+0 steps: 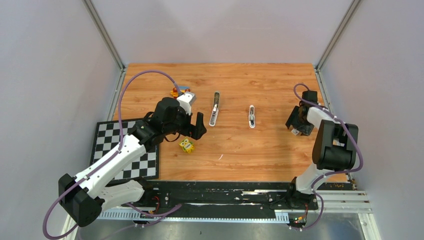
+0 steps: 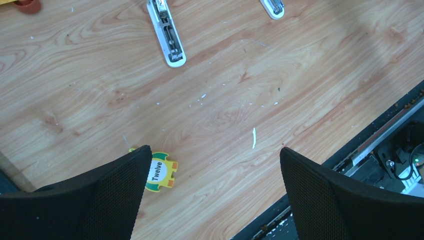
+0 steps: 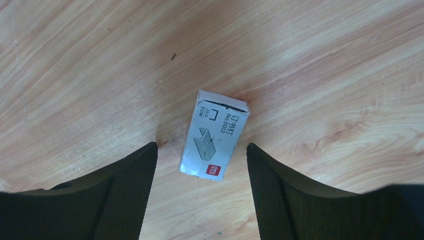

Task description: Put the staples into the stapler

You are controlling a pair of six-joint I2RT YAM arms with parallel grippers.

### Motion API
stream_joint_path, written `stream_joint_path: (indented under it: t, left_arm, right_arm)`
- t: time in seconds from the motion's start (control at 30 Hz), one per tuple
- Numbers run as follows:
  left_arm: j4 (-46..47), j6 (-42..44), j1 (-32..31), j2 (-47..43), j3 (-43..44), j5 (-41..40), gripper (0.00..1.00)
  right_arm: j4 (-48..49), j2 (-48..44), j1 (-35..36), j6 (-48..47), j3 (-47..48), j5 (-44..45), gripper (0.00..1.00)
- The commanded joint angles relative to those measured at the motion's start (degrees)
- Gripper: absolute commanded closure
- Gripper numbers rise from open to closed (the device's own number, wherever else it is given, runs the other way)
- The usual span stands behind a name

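The right tool (image 3: 201,146) hung low over the bench (image 3: 325,60) with its jaws apart. The small white staple box (image 3: 214,135) lay between them, touching neither finger (image 3: 125,185). No loose staples showed anywhere, and whether strips sat inside the box could not be told. The stapler (image 1: 214,108) lay opened flat, well apart from that tool and ahead of the left tool (image 2: 215,148), whose jaws stood wide above the bench, holding nothing. The step in hand looked like a grasp on the box. It lay slightly skewed to the fingers, so a small wrist turn would square them against its long sides. Thin card would likely crush, so a light squeeze and a level lift seemed wise.
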Motion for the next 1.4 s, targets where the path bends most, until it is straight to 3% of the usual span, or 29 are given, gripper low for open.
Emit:
stream_joint_path:
  t: [0.0, 0.23, 0.4, 1.03, 1.2, 1.37]
  left_arm:
    - [-0.03, 0.54, -0.43, -1.06, -0.30, -0.66, 0.00]
    - [0.04, 0.55, -0.49, -1.06, -0.47, -0.90, 0.00]
    - [0.32, 0.38, -0.40, -0.94, -0.78, -0.67, 0.00]
    - [0.27, 0.41, -0.44, -1.83, -1.13, -0.91, 0.00]
    - [0.29, -0.21, -0.38, -2.51, -1.59, -1.97, 0.00]
    - [-1.48, -3.36, 0.69, -2.49, -1.04, -4.24, 0.00]
  right_arm:
    - [0.35, 1.68, -0.92, -1.67, 1.91, -0.13, 0.30]
    - [1.78, 2.54, -0.84, -3.19, 3.40, -1.31, 0.31]
    - [1.44, 2.95, -0.83, -3.79, 3.84, -2.01, 0.41]
    - [-1.87, 3.73, 1.52, -6.37, 4.37, 0.52, 0.59]
    - [-2.32, 1.51, 4.11, -6.76, 3.56, -1.24, 0.65]
    - [-2.81, -2.89, 11.42, -9.43, 1.14, -3.38, 0.66]
